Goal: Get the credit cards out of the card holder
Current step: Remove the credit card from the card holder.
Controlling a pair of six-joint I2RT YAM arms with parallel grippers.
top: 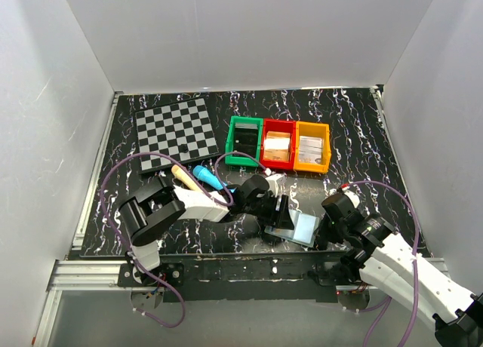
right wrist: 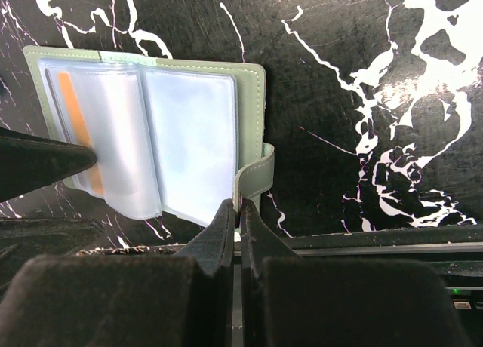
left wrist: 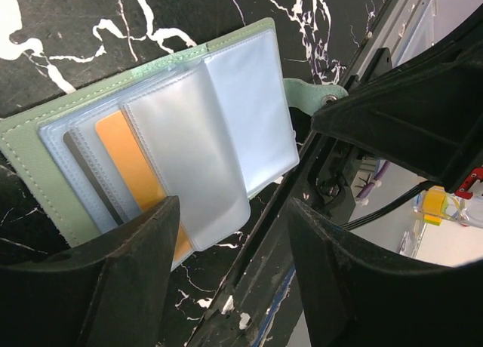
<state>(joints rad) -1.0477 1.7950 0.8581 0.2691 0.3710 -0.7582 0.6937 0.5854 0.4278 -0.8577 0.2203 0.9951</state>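
Note:
The card holder (left wrist: 45,162) lies open near the table's front edge, with a grey-green cover and clear sleeves fanned out; it is also in the top view (top: 302,228) and the right wrist view (right wrist: 189,128). An orange credit card (left wrist: 136,162) and a grey one (left wrist: 79,162) sit inside the sleeves; the orange one (right wrist: 72,105) shows again from the right. My right gripper (right wrist: 238,207) is shut on the holder's tab (right wrist: 253,173). My left gripper (left wrist: 234,207) is open over the holder's lower corner, one finger (left wrist: 121,279) over the orange card, nothing between its fingers.
A checkered board (top: 176,132) lies at the back left. Green (top: 243,141), red (top: 277,145) and orange (top: 312,147) bins stand in a row at the back. A blue object (top: 207,177) and a cream stick (top: 185,179) lie beside the left arm. The table's front rail (right wrist: 362,241) runs just below the holder.

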